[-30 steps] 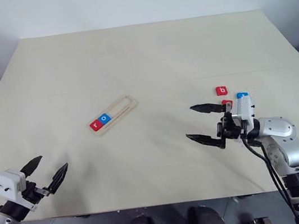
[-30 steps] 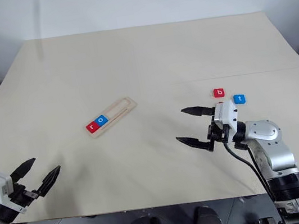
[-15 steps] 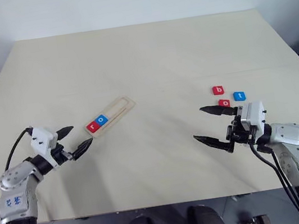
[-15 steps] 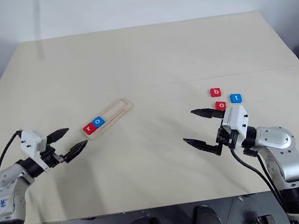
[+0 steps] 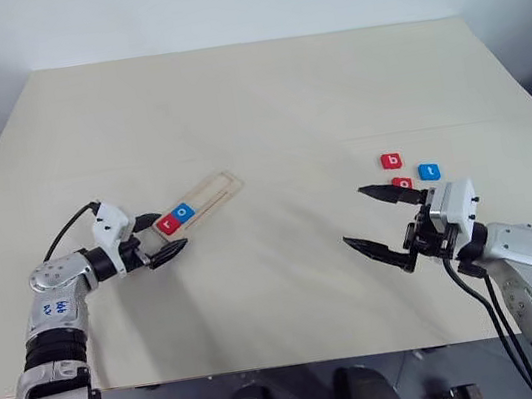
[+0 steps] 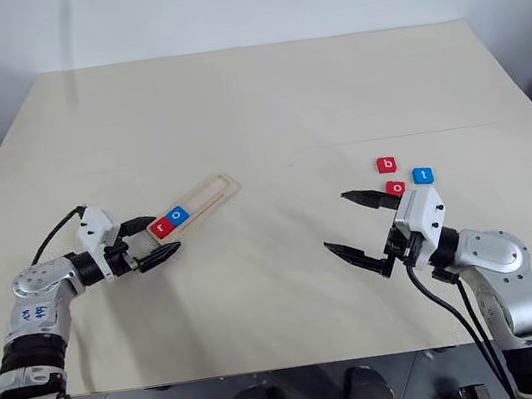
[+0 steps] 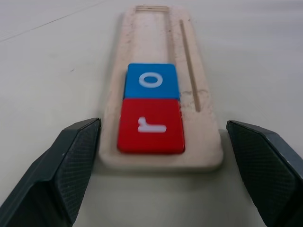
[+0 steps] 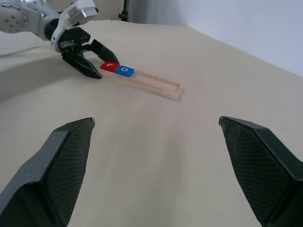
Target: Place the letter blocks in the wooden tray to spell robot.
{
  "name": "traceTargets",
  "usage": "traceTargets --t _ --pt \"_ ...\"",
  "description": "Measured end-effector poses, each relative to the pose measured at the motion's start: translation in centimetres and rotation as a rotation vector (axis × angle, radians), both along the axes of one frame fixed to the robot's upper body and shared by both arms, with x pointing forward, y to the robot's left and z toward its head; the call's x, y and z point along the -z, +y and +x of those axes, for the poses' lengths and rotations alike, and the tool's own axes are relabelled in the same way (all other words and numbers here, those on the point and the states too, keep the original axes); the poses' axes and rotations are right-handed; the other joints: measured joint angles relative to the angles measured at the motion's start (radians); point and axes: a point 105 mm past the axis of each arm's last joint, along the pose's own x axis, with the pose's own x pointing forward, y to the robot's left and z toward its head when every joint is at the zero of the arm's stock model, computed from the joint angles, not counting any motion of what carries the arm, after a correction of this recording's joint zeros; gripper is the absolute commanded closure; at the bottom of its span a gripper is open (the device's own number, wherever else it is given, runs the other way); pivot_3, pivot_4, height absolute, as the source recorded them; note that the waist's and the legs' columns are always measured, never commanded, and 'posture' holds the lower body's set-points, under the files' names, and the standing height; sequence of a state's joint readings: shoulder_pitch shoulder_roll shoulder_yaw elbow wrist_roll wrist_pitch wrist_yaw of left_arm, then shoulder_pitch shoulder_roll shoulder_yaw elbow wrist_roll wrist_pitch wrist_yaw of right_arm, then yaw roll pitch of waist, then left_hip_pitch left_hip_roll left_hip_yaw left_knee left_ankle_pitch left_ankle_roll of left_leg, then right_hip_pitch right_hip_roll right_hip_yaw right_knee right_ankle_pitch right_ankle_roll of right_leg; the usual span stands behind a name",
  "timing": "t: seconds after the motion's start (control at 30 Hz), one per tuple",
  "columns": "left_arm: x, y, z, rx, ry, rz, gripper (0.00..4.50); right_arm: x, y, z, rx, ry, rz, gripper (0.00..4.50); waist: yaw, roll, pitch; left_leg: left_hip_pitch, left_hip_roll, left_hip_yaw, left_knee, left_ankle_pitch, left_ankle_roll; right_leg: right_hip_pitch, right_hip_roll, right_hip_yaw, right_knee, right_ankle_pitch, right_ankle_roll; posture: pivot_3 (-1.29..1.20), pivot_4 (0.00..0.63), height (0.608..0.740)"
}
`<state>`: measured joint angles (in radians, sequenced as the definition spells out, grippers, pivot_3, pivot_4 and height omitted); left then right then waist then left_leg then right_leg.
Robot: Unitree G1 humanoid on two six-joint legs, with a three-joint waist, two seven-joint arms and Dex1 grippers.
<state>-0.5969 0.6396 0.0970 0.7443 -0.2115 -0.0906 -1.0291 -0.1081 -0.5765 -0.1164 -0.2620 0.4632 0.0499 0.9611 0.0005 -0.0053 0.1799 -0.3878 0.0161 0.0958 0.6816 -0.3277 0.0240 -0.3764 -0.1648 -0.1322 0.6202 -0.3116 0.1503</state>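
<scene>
Your left gripper (image 5: 158, 239) is sitting left of centre, fingers spread to either side of the wooden tray's (image 5: 207, 197) near end, gripping nothing. The tray is holding a red r block (image 7: 151, 125) at that end and a blue o block (image 7: 151, 81) touching it. Your right gripper (image 5: 378, 216) is hovering at lower right, fingers released, near the b (image 5: 392, 160), o (image 5: 402, 182) and t (image 5: 429, 172) blocks lying on the table (image 5: 260, 99).

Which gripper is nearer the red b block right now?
The right gripper. It hangs open just in front of the red b block, on the robot's side. The left gripper is far across the table, open at the wooden tray's near end.
</scene>
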Motion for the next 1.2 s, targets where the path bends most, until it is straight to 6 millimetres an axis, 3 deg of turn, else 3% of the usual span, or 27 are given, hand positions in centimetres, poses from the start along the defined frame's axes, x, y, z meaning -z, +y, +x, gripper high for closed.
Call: traceTargets --t 0.03,0.2,0.4,0.5,0.7,0.9,1.1,1.2 --pt "0.0 -0.1 0.2 0.002 -0.001 -0.001 0.0 -0.1 0.1 0.0 0.0 -0.005 0.0 0.07 0.0 0.0 0.0 0.0 0.0 0.0 0.0 0.0 0.0 0.0 0.0 0.0 0.0 0.0 0.0 0.0 0.15 0.74" --pt "0.2 -0.6 0.3 0.027 -0.002 0.016 1.11 -0.1 0.1 -0.2 0.013 0.003 0.003 0.0 0.0 0.0 0.0 0.0 0.0 0.0 0.0 0.0 0.0 0.0 0.0 0.0 0.0 0.0 0.0 0.0 0.15 0.74" --pt "0.1 -0.7 0.3 0.036 -0.016 0.015 1.11 -0.1 -0.1 -0.5 0.025 0.001 -0.002 0.0 0.001 0.0 0.0 0.0 0.0 0.0 0.0 0.0 0.0 0.0 0.0 0.0 0.0 0.0 0.0 0.0 0.15 0.74" --pt "0.2 -1.7 0.4 0.06 -0.034 -0.003 1.11 0.1 -0.3 -0.5 0.03 0.009 -0.009 0.0 0.005 0.0 0.0 0.0 0.0 0.0 0.001 0.0 0.0 0.0 0.0 0.0 0.0 0.0 0.0 0.0 0.15 0.74" --pt "0.2 -5.8 -0.4 0.263 -0.075 0.062 1.11 0.6 -2.2 -1.1 0.09 0.034 -0.042 0.0 0.018 0.0 0.0 -0.001 0.0 0.0 0.001 0.0 0.0 0.0 0.0 0.0 0.0 0.0 0.0 0.0 0.15 0.74" --pt "0.7 -9.9 -2.4 0.517 -0.082 0.155 1.11 1.2 -5.2 -3.3 0.175 0.083 -0.096 0.0 0.026 0.0 0.0 -0.001 0.0 0.001 0.001 0.0 0.0 0.0 0.0 0.0 -0.001 0.0 0.0 0.0 0.15 0.74" --pt "0.9 -12.8 -2.6 0.623 -0.083 0.17 1.11 2.1 -7.4 -5.8 0.252 0.16 -0.13 0.0 0.027 -0.001 0.0 -0.001 0.0 0.001 0.001 0.0 0.001 0.001 0.0 0.0 -0.001 0.0 0.0 0.0 0.15 0.74" --pt "1.0 -13.3 -2.5 0.642 -0.067 0.166 1.11 2.2 -8.0 -6.5 0.279 0.173 -0.138 0.0 0.023 -0.001 0.0 -0.001 0.0 0.001 0.001 0.0 0.001 0.001 0.0 0.0 -0.001 0.0 0.0 0.0 0.15 0.74"
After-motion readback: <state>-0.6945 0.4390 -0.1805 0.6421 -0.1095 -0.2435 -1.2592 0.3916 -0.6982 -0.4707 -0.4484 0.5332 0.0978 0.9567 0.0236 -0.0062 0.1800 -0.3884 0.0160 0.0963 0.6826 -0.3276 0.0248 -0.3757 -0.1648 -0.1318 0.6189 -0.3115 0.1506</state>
